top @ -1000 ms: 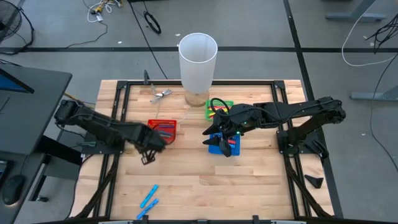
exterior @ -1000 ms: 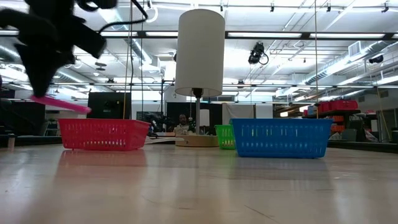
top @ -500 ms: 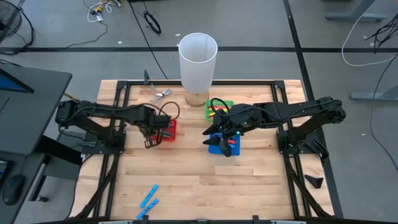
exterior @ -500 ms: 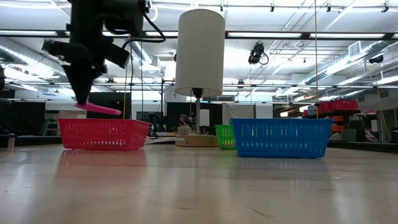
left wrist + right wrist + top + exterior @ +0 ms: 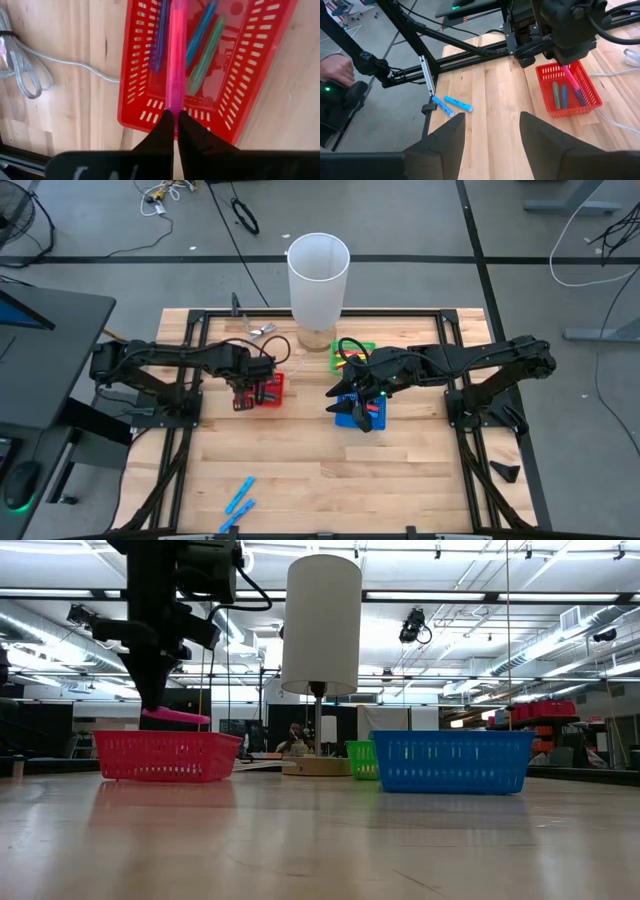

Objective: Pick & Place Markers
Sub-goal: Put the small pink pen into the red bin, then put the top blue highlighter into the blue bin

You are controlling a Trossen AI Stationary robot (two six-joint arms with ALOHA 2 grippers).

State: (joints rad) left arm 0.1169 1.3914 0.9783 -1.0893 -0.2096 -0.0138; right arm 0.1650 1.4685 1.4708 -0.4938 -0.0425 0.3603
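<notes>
Markers are partly sorted. High view: two light blue markers [image 5: 238,499] lie loose on the table's near edge, well apart from the baskets, so work is judged to remain. The red basket [image 5: 272,391] sits left of centre, the blue basket [image 5: 375,415] and green basket [image 5: 352,352] right of centre, the tall white cylinder [image 5: 318,278] at the far side. The left gripper [image 5: 243,393] hangs over the red basket's left edge; the right gripper [image 5: 352,409] hangs at the blue basket.

Low view: the left gripper [image 5: 157,700] points straight down, clamped on a pink marker [image 5: 176,716] held roughly level just above the red basket's [image 5: 166,756] rim. The placing step is judged not yet finished.

Left wrist view: the fingers [image 5: 162,131] are closed on one end of the pink marker [image 5: 176,55], which runs out over the red basket [image 5: 131,120]. Inside it lie a purple marker [image 5: 161,34], a blue marker [image 5: 201,33] and a green marker [image 5: 206,54].

Right wrist view: the right arm's own fingers [image 5: 445,138] stand apart with nothing between them. Beyond, the two light blue markers [image 5: 451,104] rest on the wood, and the left arm holds the pink marker [image 5: 571,80] above the red basket [image 5: 590,105].
</notes>
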